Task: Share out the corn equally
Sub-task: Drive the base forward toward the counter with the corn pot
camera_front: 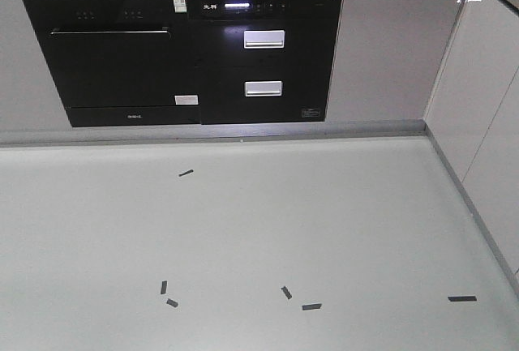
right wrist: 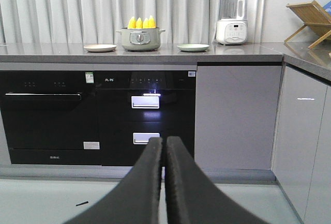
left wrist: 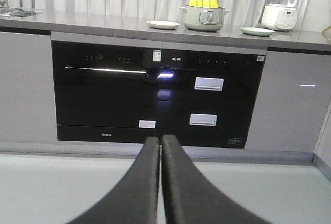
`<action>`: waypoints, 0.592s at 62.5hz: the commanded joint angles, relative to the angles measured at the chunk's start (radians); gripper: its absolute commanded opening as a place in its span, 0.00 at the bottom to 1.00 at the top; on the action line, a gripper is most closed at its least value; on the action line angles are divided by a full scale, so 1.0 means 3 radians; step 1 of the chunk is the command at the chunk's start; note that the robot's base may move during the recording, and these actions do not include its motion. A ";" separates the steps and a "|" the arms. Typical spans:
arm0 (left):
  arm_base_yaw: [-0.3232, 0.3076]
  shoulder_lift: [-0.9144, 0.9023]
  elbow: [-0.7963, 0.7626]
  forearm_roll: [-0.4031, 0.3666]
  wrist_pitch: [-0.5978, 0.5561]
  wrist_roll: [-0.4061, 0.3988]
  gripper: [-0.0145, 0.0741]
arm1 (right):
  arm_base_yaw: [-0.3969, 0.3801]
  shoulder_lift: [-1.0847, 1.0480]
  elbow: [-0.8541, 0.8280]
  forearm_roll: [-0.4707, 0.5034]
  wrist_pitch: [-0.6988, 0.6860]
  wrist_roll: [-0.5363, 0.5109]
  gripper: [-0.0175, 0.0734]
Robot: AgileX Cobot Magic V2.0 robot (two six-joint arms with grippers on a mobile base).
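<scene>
Several yellow corn cobs [left wrist: 203, 0] [right wrist: 141, 23] stand upright in a grey-green pot [left wrist: 204, 19] [right wrist: 140, 39] on the grey countertop. A cream plate [left wrist: 163, 25] [right wrist: 100, 48] lies left of the pot and a pale green plate [left wrist: 257, 31] [right wrist: 193, 47] lies right of it. My left gripper [left wrist: 160, 140] is shut with nothing between its black fingers, low and well short of the counter. My right gripper [right wrist: 164, 141] is likewise shut and empty. The front-facing view shows only floor and cabinet fronts, with no corn or gripper.
Under the counter sit a black oven [camera_front: 113, 59] and a black drawer unit [camera_front: 263, 55]. A white blender [right wrist: 231, 19] stands at the counter's right; a wooden rack [right wrist: 310, 22] sits on the side counter. White cabinets [camera_front: 486, 100] run along the right. Black tape marks [camera_front: 311, 306] dot the floor.
</scene>
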 commanded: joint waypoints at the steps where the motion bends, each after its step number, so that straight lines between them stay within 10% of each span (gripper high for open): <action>1: 0.0006 -0.0053 0.0042 -0.0027 -0.0226 0.0002 0.16 | -0.0021 0.0037 0.0032 -0.0010 -0.0263 -0.0001 0.19; 37: 0.0006 -0.0053 0.0042 -0.0027 -0.0226 0.0002 0.16 | -0.0021 0.0037 0.0032 -0.0010 -0.0263 -0.0001 0.19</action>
